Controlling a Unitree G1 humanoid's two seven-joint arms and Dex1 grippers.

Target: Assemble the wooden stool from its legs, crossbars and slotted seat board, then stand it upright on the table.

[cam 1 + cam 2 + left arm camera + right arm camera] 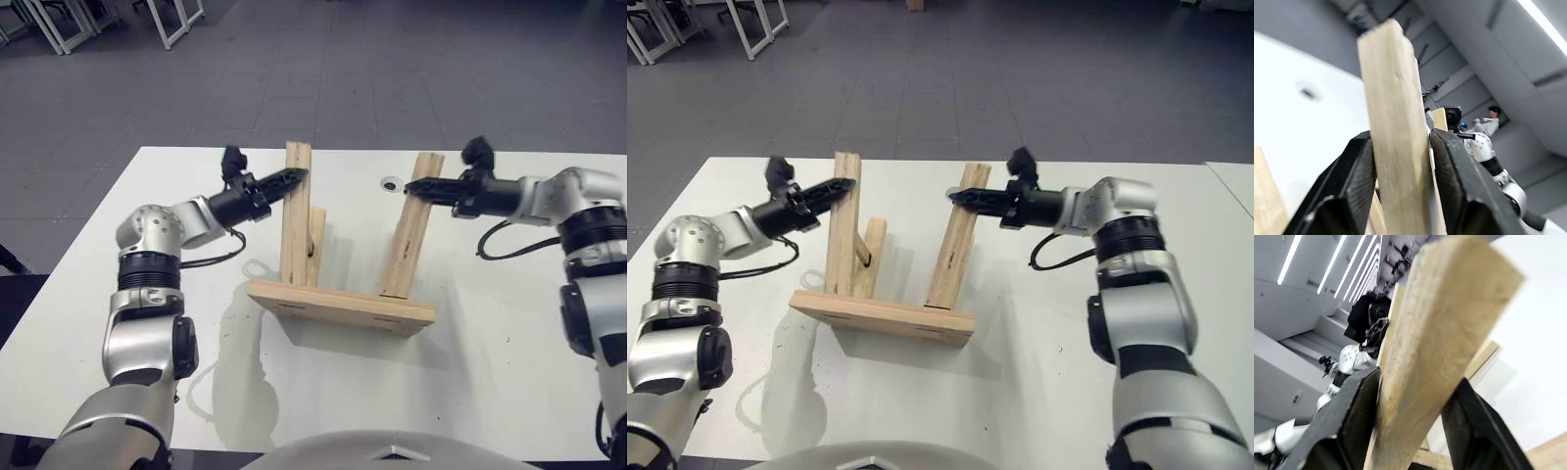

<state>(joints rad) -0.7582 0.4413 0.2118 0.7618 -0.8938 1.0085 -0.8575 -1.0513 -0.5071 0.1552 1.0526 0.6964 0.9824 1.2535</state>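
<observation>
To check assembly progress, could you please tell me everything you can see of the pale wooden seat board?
The pale wooden seat board is a rectangular plank of bare light wood, standing on its long edge on the white table, broad face toward the robot, small dark marks on that face. From its back face, away from the robot, reach a wooden leg, a shorter wooden piece beside it and another wooden leg. The left tool grips the left leg, the right tool the right one; neither touches the board.

Pale unvarnished wooden legs (296, 225) are showing rough grain between matt black fingers (1352, 191); the bare wooden seat board (343, 305) is resting on the smooth white table (509, 372).
</observation>
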